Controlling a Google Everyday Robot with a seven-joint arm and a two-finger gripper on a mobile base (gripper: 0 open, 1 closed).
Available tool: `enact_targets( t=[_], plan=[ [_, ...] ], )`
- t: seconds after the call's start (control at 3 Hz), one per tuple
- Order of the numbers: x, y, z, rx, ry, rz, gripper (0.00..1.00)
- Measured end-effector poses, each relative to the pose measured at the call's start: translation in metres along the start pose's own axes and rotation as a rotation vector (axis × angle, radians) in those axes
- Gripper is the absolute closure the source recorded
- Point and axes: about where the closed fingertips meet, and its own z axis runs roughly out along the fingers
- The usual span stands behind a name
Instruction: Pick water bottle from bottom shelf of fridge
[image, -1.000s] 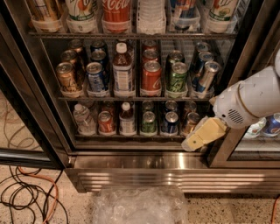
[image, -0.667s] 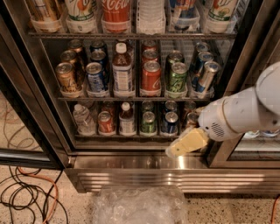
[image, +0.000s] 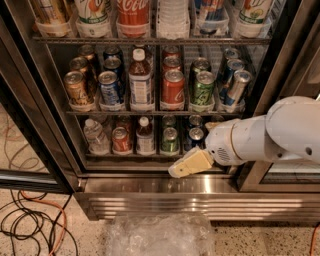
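Observation:
The water bottle (image: 93, 135) is small, clear and ribbed with a white cap. It stands at the far left of the fridge's bottom shelf (image: 150, 156). The fridge (image: 40, 95) has a dark frame, wire racks and a ribbed steel base (image: 200, 200). My gripper (image: 175, 171), cream-coloured on a white arm, hovers just in front of the bottom shelf's front edge, right of centre and below the green can (image: 169, 140). It is well to the right of the water bottle and touches nothing.
On the bottom shelf beside the bottle stand a red can (image: 120, 139), a white-capped labelled bottle of dark liquid (image: 145, 135) and a dark can (image: 195, 136). Upper shelves hold several cans and bottles. Crumpled clear plastic (image: 160, 235) and cables (image: 30, 225) lie on the floor.
My arm and gripper have moved left along the front of the bottom shelf, from its right end to about its middle. The drinks have not moved.

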Motion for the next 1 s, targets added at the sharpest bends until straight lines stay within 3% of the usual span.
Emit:
enact_targets(
  t=[0.33,0.67,1.0],
  plan=[
    [0.007,0.006,0.003,-0.003,-0.008,0.037,0.0],
    [0.022,0.025,0.03,-0.025,-0.058,0.125,0.0],
    [0.02,0.044,0.066,-0.015,-0.137,0.159,0.0]
  ],
)
